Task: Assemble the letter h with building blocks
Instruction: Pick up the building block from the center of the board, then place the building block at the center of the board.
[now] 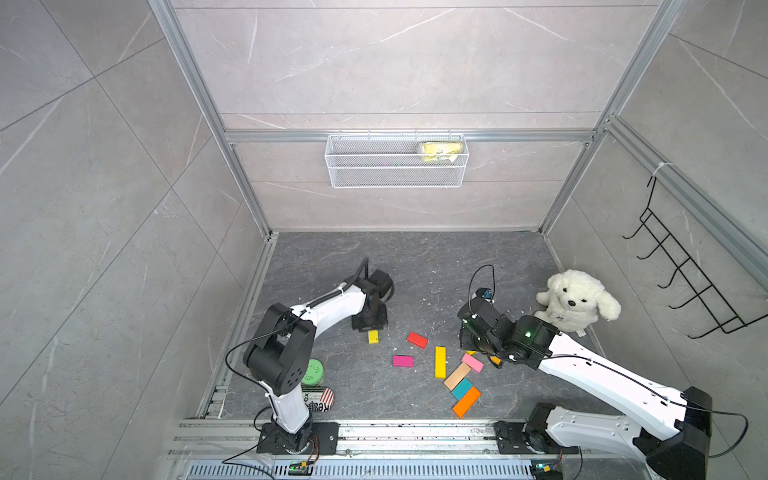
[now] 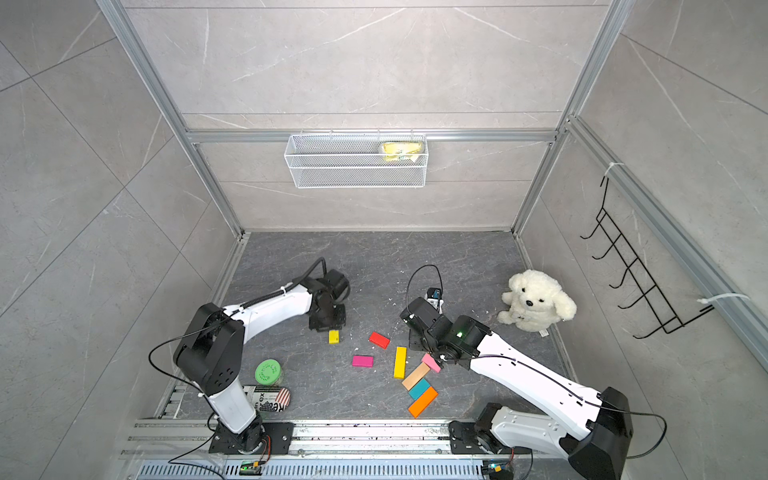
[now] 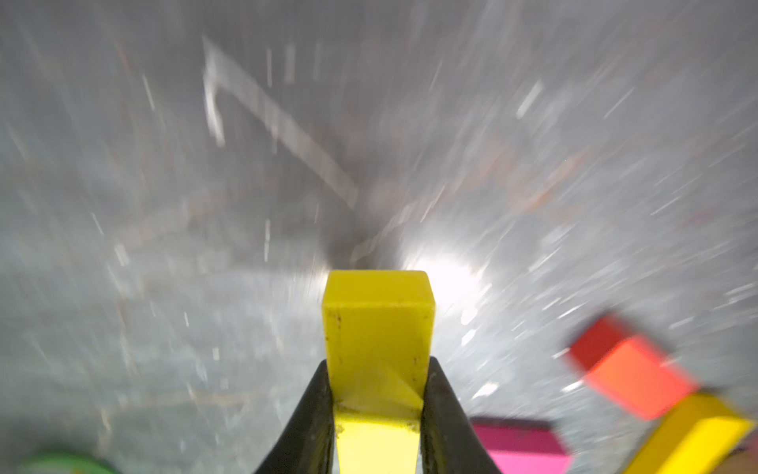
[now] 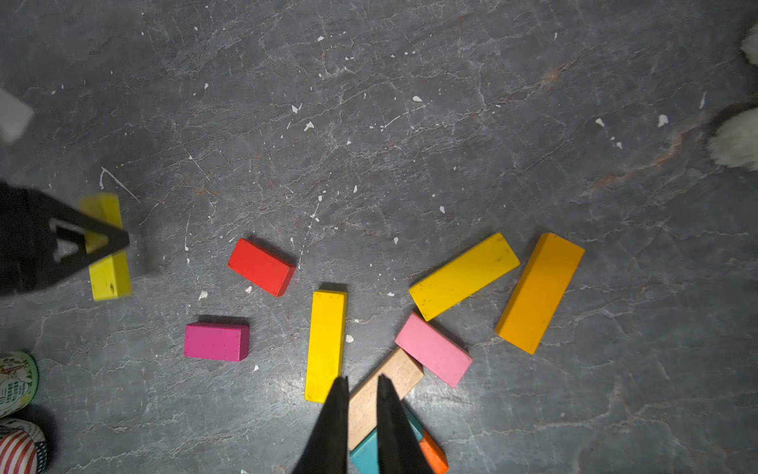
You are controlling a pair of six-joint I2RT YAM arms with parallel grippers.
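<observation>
Between the clamped jaws of the left end effector (image 3: pixel 377 363) sits a long yellow block (image 3: pixel 377 328), left of the long yellow block (image 1: pixel 440 362) that lies lengthwise away from the robot on the bench (image 1: pixel 415 270), while the right end effector (image 4: pixel 361 379) hovers pinched and empty above the tan block (image 4: pixel 404 373).

Your left arm (image 1: pixel 332 309) and right arm (image 1: pixel 602 374), glossy white shells between chunky black joint housings, black ribbed cable sleeve (image 1: pixel 326 297) on the left, thin black cable (image 1: pixel 623 376) along the right, small green light (image 1: pixel 528 333), black base plates (image 1: pixel 328 432), black tapered fingers (image 4: pixel 328 427).
</observation>
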